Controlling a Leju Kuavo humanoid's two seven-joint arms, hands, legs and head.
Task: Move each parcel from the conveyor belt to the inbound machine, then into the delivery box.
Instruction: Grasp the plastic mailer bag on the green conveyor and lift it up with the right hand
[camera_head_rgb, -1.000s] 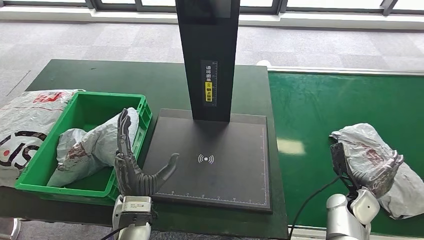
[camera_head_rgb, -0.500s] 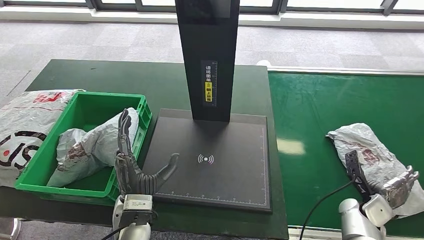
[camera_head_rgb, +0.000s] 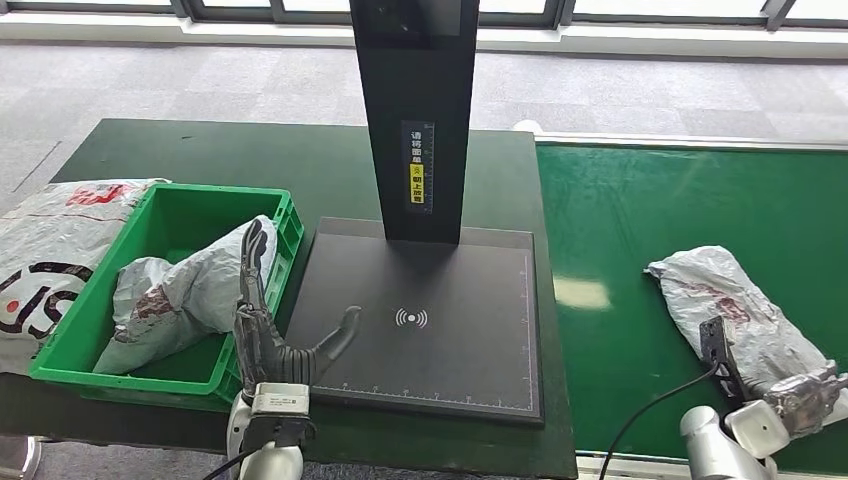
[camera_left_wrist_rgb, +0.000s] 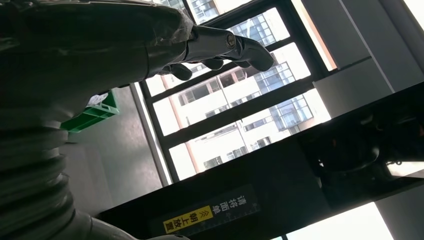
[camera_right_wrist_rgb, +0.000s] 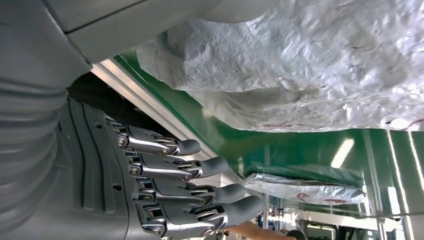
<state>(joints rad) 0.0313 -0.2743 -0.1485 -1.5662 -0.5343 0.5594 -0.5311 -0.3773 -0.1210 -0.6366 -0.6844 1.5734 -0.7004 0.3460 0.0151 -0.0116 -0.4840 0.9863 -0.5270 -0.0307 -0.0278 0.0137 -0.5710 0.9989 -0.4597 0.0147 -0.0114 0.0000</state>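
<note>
A crumpled grey parcel (camera_head_rgb: 735, 305) lies on the green conveyor belt (camera_head_rgb: 650, 220) at the right. My right hand (camera_head_rgb: 805, 392) is low at the belt's near edge, just beside the parcel's near end; its fingers (camera_right_wrist_rgb: 200, 167) are stretched out and hold nothing, with the parcel (camera_right_wrist_rgb: 320, 60) close by. The black inbound machine plate (camera_head_rgb: 440, 290) and its post (camera_head_rgb: 415, 120) stand in the middle. My left hand (camera_head_rgb: 268, 330) stands open, fingers up, between the plate and the green delivery box (camera_head_rgb: 170, 200), which holds a grey parcel (camera_head_rgb: 190, 290).
A large white parcel with red and black print (camera_head_rgb: 45, 245) lies left of the box on the dark table. A further parcel (camera_right_wrist_rgb: 305, 186) lies along the belt. The machine post with its yellow label (camera_left_wrist_rgb: 210, 216) rises close to my left hand.
My right hand has dropped away from the parcel toward the belt's near edge, and the parcel has settled flatter on the belt, slightly leftward. The left hand has stayed put.
</note>
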